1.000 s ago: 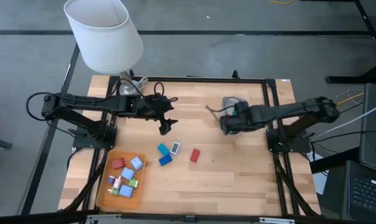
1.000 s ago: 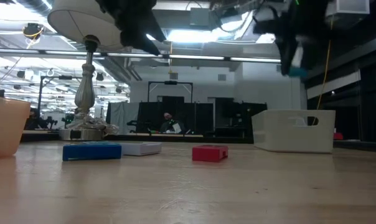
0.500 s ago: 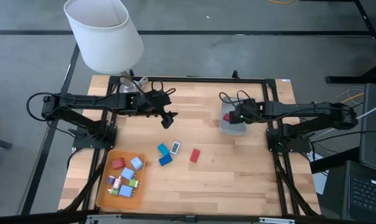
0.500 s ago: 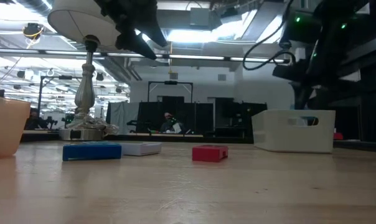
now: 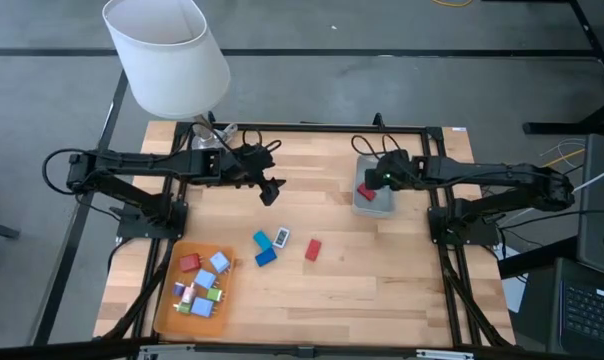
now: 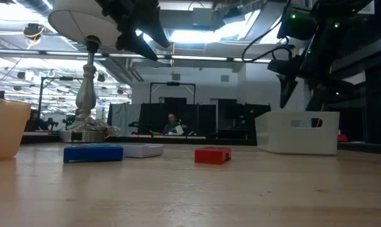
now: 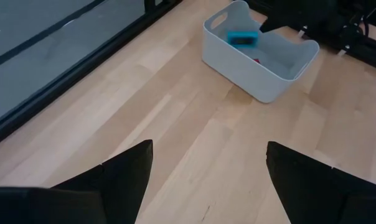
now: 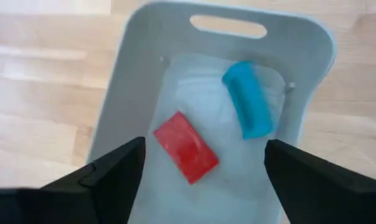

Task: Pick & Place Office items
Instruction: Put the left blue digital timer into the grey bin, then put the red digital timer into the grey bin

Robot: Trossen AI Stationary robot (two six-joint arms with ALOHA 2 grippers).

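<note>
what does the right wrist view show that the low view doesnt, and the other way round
Only the right wrist view looks down into the bin, showing a red piece and a light blue piece in it, between the open right gripper fingers.

Only the low view shows the lamp, the pieces left on the table, namely a blue piece, a pale piece and another red piece, plus the raised left gripper.

Both show the bin and the wooden table.

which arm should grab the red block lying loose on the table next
Probably the left: its open gripper hangs over bare wood nearer the red block, while the right gripper, also open, is above the bin.
</note>
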